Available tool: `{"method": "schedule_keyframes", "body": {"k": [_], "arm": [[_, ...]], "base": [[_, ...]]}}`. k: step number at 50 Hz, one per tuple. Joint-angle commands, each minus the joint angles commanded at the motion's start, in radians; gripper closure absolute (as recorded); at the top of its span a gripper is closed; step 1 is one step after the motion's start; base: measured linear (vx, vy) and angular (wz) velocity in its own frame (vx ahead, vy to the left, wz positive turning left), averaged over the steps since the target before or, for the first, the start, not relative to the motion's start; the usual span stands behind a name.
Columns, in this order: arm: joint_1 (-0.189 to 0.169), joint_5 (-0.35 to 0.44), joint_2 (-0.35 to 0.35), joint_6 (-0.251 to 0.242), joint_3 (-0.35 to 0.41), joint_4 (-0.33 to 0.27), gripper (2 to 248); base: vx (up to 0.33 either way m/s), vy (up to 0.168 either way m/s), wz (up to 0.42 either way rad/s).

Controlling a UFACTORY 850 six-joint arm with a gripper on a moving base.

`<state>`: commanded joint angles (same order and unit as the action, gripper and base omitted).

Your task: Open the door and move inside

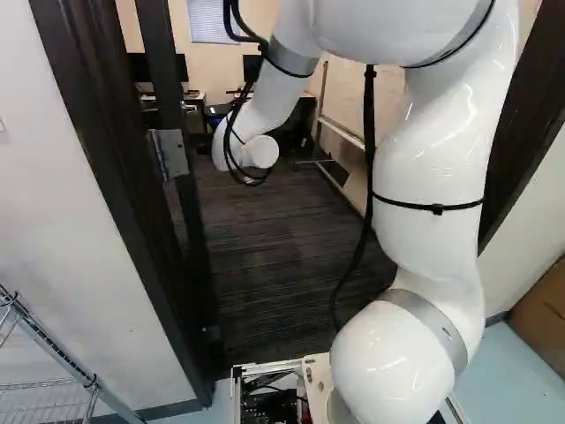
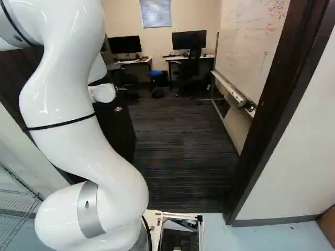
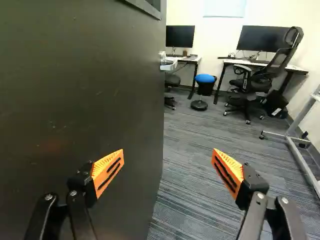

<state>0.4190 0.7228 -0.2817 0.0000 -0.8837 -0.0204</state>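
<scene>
The dark door (image 3: 85, 85) stands swung inward, its face close beside one finger of my gripper (image 3: 168, 156) in the wrist view. That gripper is open, with nothing between its orange pads. Past the door's free edge a light metal handle (image 3: 168, 63) shows. A metal hinge (image 1: 168, 154) sits at the doorway's left side in the left base view. In the right base view the door (image 2: 119, 130) is partly behind my arm. The base views do not clearly show my gripper.
Dark door frame posts stand left (image 1: 115, 159) and right (image 2: 285, 104). Inside are a whiteboard on a wheeled stand (image 2: 254, 47), desks, monitors, an office chair (image 3: 260, 80) and a blue stool (image 3: 205, 79). A wire rack (image 1: 53, 353) stands outside at left, a cardboard box (image 1: 540, 309) at right.
</scene>
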Motion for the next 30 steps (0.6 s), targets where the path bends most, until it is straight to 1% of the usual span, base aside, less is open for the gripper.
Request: {"method": "schedule_keyframes", "body": {"k": [30], "arm": [[-0.077,0.000,0.059,0.000,0.068,0.000,3]], "base": [[0.000,0.000,0.000]]}}
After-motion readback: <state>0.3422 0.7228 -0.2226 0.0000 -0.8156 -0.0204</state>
